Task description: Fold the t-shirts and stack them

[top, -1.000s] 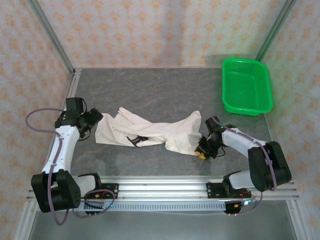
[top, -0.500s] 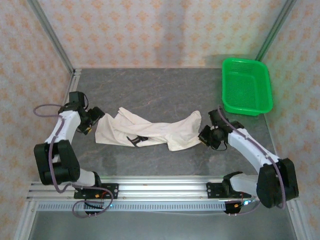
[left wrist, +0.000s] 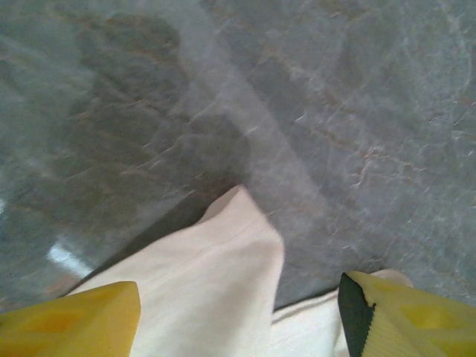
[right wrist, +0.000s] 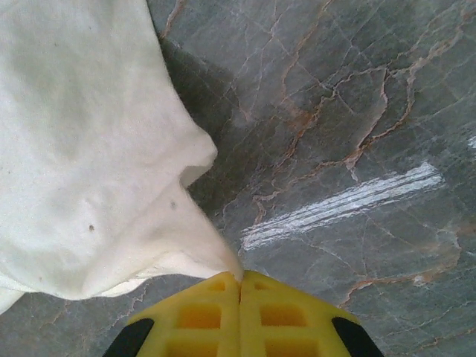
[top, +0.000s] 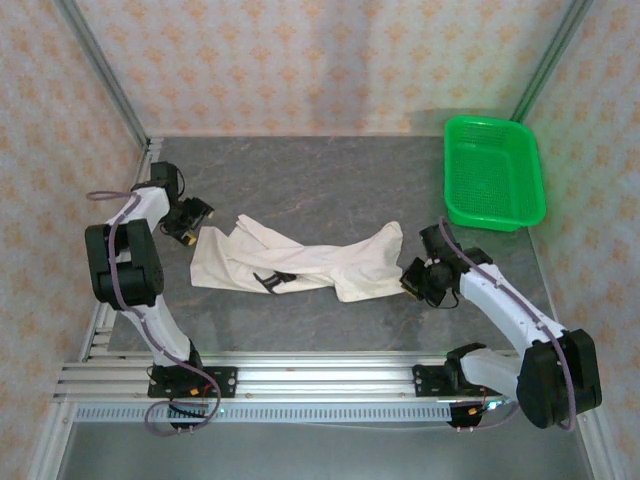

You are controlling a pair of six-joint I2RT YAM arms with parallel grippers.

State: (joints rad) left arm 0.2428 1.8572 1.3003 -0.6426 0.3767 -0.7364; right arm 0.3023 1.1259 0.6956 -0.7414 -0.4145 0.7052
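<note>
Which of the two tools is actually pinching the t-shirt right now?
The right tool, shut on an edge of the t-shirt; the left tool stands open astride a corner.

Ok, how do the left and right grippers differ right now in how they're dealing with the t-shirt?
The left gripper has its fingers apart, straddling a t-shirt corner; the right gripper has its fingers shut, pinching a fabric tip. The left is at the shirt's left end, the right at its right end. Both have yellow fingers.

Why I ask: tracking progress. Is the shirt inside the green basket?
No, the shirt lies crumpled on the table, apart from the basket.
</note>
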